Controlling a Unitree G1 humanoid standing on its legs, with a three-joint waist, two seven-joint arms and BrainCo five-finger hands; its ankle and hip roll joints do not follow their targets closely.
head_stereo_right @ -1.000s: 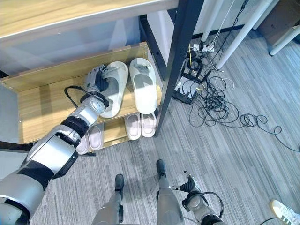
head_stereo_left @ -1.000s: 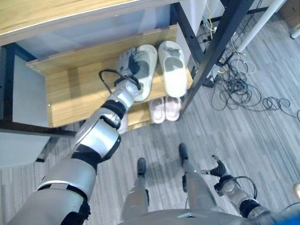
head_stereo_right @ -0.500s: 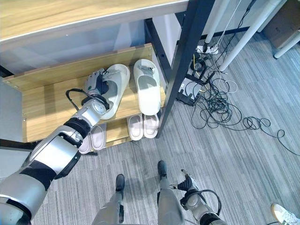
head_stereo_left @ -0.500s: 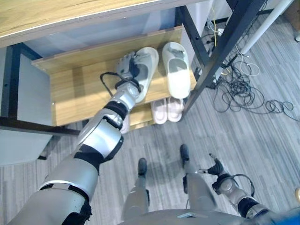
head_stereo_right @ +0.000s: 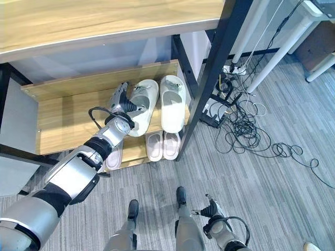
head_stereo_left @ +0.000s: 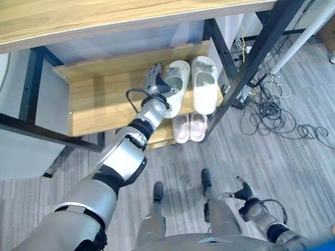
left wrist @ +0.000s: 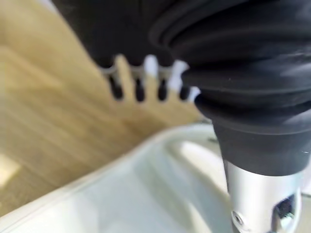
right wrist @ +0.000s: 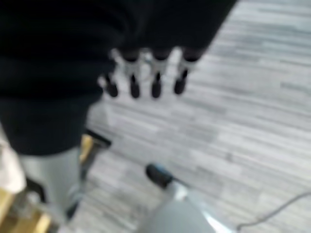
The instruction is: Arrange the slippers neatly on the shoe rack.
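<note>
Two white slippers (head_stereo_right: 173, 101) side by side on wooden shoe rack (head_stereo_right: 68, 117), upper shelf, toward 3 o'clock end. Left hand (head_stereo_right: 119, 100) at 9 o'clock side of left white slipper (head_stereo_right: 142, 106), fingers (left wrist: 138, 87) straight, gripping nothing. Pink slippers (head_stereo_right: 161, 145) on shelf below. Right hand (right wrist: 146, 77) low over grey floor (head_stereo_right: 261, 178), fingers relaxed, empty.

The left arm reaches out toward the shoe rack (head_stereo_right: 63, 112), its hand (head_stereo_right: 121, 102) over the upper shelf at the near edge of a white slipper (head_stereo_right: 140, 106), fingers straight. The right arm hangs low, well away from the rack, its hand (head_stereo_right: 211, 210) with relaxed fingers.
</note>
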